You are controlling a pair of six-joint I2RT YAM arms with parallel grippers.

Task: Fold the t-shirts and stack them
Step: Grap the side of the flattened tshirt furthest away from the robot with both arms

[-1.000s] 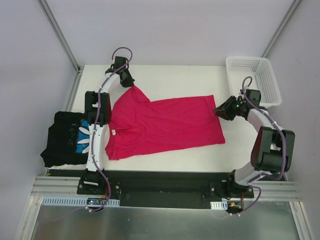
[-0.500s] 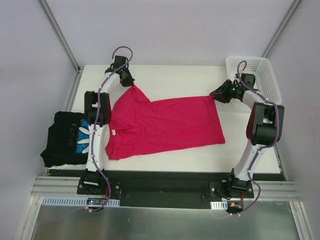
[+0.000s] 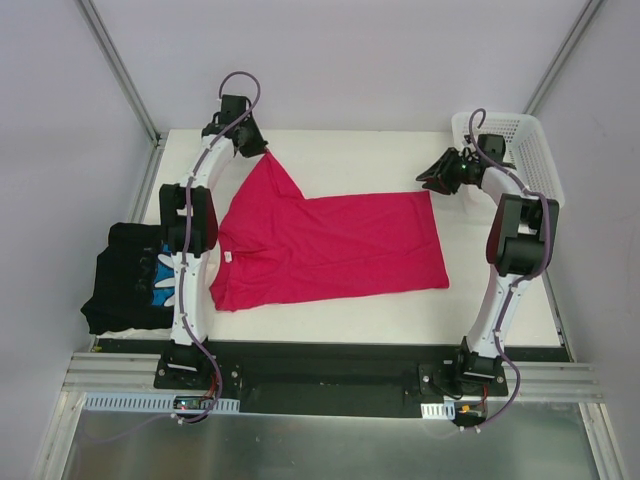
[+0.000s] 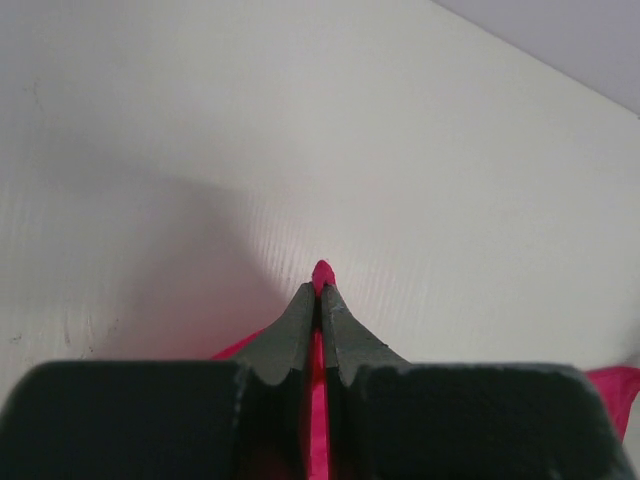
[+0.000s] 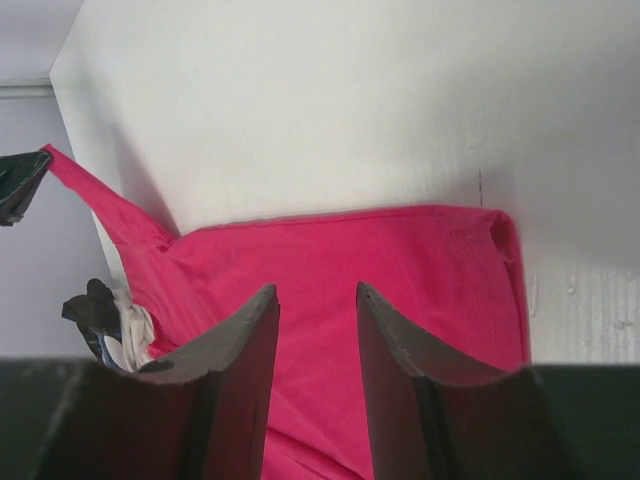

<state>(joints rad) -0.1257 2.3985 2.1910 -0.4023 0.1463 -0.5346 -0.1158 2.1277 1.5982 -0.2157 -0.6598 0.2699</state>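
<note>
- The black t-shirt (image 3: 125,275), with its blue-and-white print, lies bundled just left of the crimson t-shirt (image 3: 330,245). My left arm crosses its right edge, and a strip of white cloth shows beneath it.
- My left gripper (image 3: 262,152) is at the crimson t-shirt's far left corner. Its jaws are pinched tight on the sleeve tip, which is drawn out into a point away from the body of the shirt.
- The rest of the crimson t-shirt lies spread on the white table (image 3: 500,290), neck end to the left and hem to the right.
- My right gripper (image 3: 428,178) sits just past the crimson t-shirt's far right corner. Its jaws are parted by a moderate gap and there is nothing between them.
- The white basket (image 3: 530,150) stands to the right of the crimson t-shirt, beyond my right gripper.
- Only the left wrist view shows a small nub of crimson cloth poking out past the closed fingertips.
- Only the right wrist view shows the stitched hem with its corner rolled over. It also shows the sleeve stretched taut toward my left gripper at the picture's left edge.
- Only the overhead view shows the basket and the shirt's whole outline.
</note>
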